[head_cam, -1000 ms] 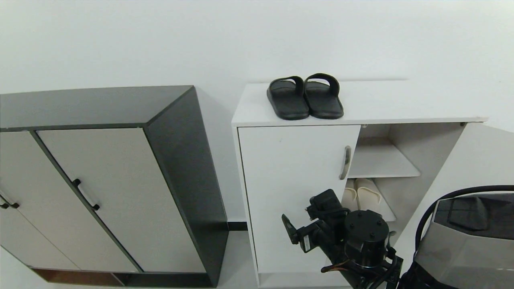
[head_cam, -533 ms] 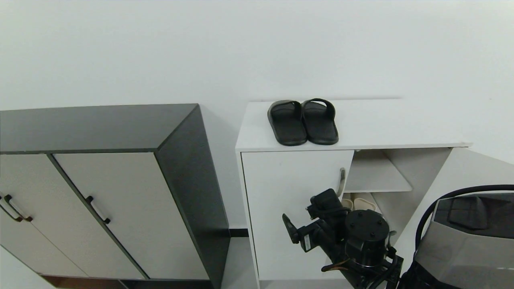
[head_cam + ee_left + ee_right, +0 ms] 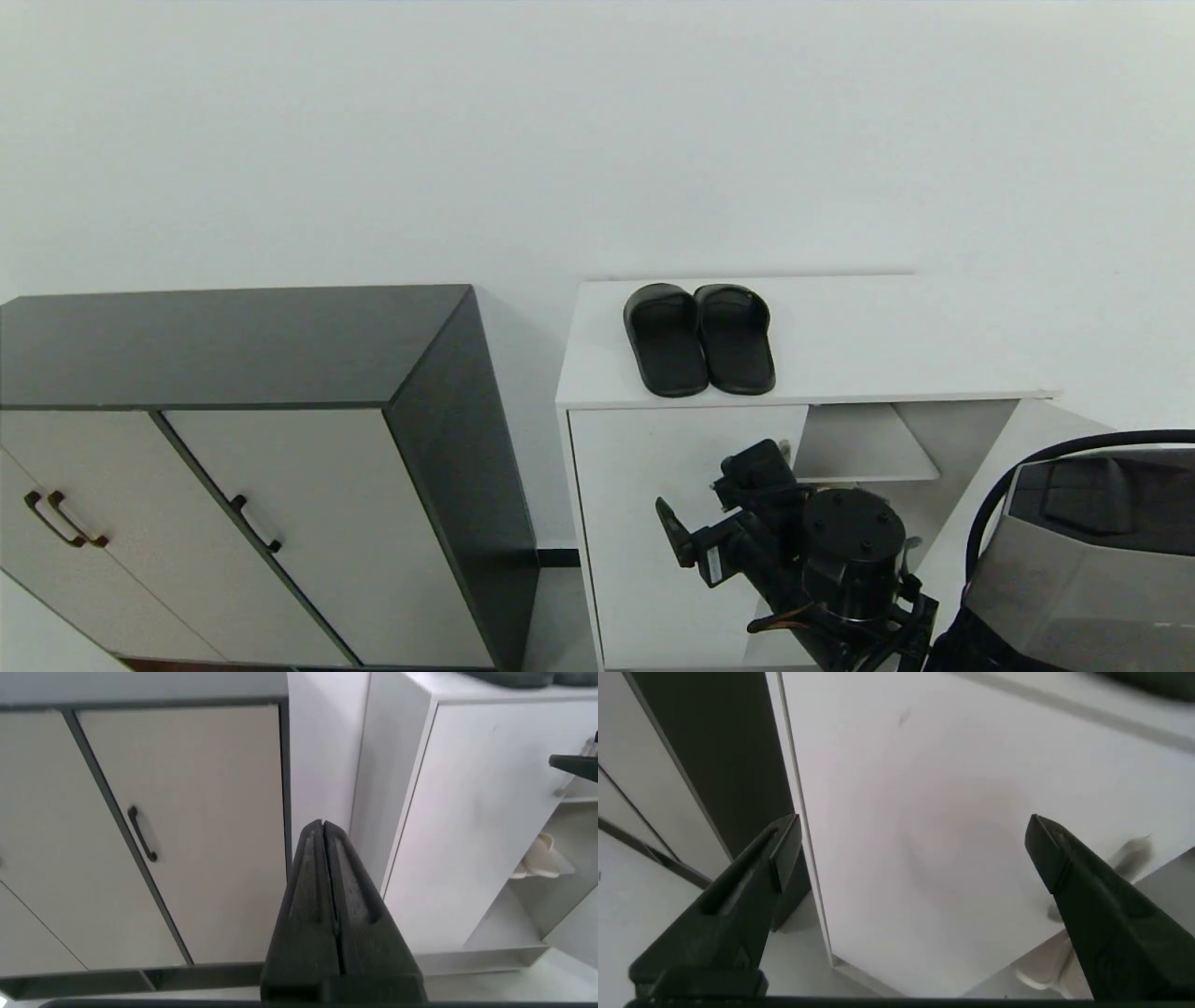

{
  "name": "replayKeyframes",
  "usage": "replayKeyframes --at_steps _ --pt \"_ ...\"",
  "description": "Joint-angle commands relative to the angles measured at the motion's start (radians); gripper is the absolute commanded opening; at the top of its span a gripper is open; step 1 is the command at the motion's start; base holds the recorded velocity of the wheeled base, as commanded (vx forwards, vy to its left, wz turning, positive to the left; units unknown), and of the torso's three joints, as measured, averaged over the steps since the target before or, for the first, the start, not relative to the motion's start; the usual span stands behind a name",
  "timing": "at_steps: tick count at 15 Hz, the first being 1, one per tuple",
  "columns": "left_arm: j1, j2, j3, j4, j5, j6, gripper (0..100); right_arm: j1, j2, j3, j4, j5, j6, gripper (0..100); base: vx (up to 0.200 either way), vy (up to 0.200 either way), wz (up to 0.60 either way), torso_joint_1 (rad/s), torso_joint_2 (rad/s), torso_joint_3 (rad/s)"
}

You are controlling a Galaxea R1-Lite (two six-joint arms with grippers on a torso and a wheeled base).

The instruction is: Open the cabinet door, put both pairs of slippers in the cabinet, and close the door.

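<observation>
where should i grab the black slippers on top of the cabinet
Probably pinch the heel ends, where the inner edges of the slippers meet, coming from the front and slightly above. They lie flat, side by side on the cabinet top, heels near its front edge, straps toward the wall.

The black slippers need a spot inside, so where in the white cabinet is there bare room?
The upper shelf, between the closed left door and the right wall, is bare where it shows. The shelf under it is crowded: pale slippers lie there. The cabinet top is free right of the black slippers.
</observation>
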Motion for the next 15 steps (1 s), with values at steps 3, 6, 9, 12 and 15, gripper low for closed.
replayKeyframes --at_steps 3,6,9,12,15 --pt "0.000 0.002 0.000 0.000 0.002 -0.002 0 -0.001 0.002 0.002 -0.031 -0.001 -0.019 100 0.000 0.000 0.00 0.274 -0.60 -0.338" --pt "0.000 0.000 0.000 0.000 0.002 -0.002 0 -0.001 0.032 -0.001 -0.077 0.012 -0.097 100 0.000 0.000 0.00 0.129 -0.30 -0.159" --pt "0.000 0.002 0.000 0.000 0.002 -0.002 0 0.007 -0.046 -0.034 -0.075 0.011 -0.140 100 0.000 0.000 0.00 0.000 0.00 0.000" --pt "0.000 0.000 0.000 0.000 0.002 0.000 0 0.019 -0.195 -0.138 0.184 -0.077 -0.125 100 0.000 0.000 0.00 0.000 0.00 0.000" --pt "0.000 0.000 0.000 0.000 0.002 0.000 0 0.016 -0.302 -0.270 0.575 -0.135 0.047 100 0.000 0.000 0.00 0.000 0.00 0.000"
